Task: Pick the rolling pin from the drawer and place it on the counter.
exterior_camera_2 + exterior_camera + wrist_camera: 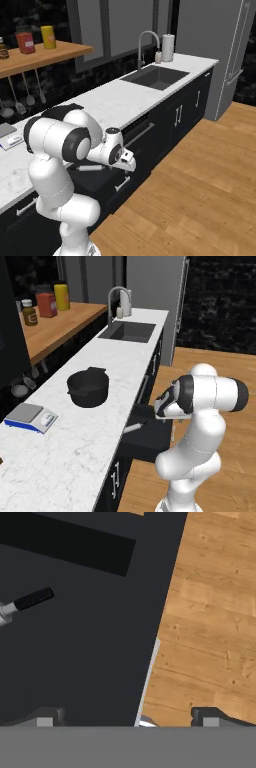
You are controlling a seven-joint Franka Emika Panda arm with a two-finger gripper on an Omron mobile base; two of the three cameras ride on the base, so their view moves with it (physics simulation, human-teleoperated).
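We see the drawer (150, 438) pulled out from the black cabinets below the counter (85, 426), its shallow black box open to the room. Inside it lies the rolling pin (133, 428), a pale cylinder with a black handle, resting on the drawer floor close under the counter edge; from the right base camera it shows as a light bar (91, 168) partly behind the arm. In the hand camera only one end of it appears at the left edge, the black handle (33, 598) pointing up and right, with the dark drawer floor (90, 662) around it.

The gripper (127, 718) hangs above the outer edge of the drawer, its two dark fingertips spread wide, one over the drawer floor and the other over the wooden floor (210, 622). Nothing sits between them, and the rolling pin lies well apart from them.

On the counter a black pot (88, 387) stands near the middle, and a small kitchen scale (31, 417) lies beside it toward the wall. Farther along we see the sink (127, 331) with its curved tap (116, 301). Bottles and jars (47, 304) stand on the wooden shelf (55, 328)
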